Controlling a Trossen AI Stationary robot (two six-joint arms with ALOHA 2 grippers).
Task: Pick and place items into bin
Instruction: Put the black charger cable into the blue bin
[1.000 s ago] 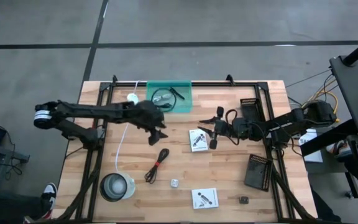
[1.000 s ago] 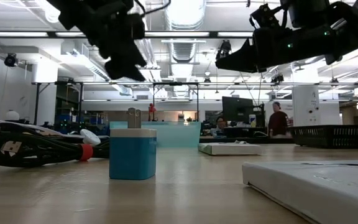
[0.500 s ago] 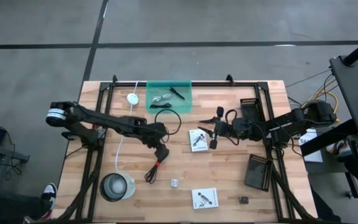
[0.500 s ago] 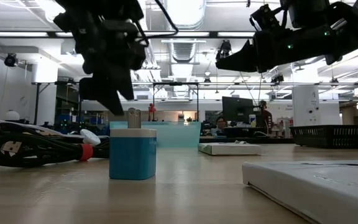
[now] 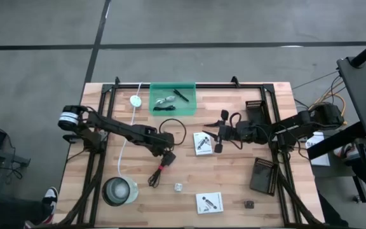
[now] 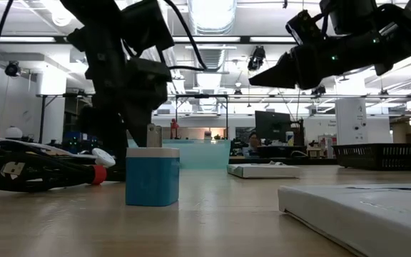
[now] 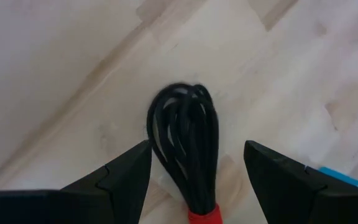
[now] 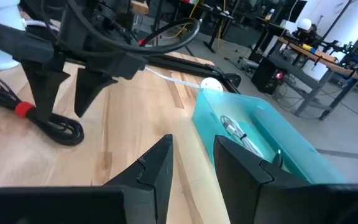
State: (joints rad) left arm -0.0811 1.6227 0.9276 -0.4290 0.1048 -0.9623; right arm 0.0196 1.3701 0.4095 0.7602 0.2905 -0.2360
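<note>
The black cable with a red tie [image 5: 159,170] lies flat on the wood. My left gripper [image 5: 168,154] is low over the cable's far looped end [image 7: 185,140], open, with one finger on each side of the loop [image 8: 67,132]. The red tie [image 7: 204,216] sits just on the near side of the fingers. The teal bin [image 5: 152,89] stands at the far edge and holds a bundled white cable, a black pen [image 5: 181,95] and a dark item. My right gripper [image 5: 213,140] hovers open above the table beside a white card [image 5: 202,143].
A clear round container [image 5: 119,191] stands near the front left. A white disc with cord [image 5: 135,100] lies left of the bin. Also on the table are a second card [image 5: 209,203], a small blue charger block [image 6: 152,175] and a black perforated board [image 5: 264,175] on the right.
My left gripper has moved from just in front of the bin toward the near edge and has come down over the cable's far end, fingers pointing down. The cable has not moved.
</note>
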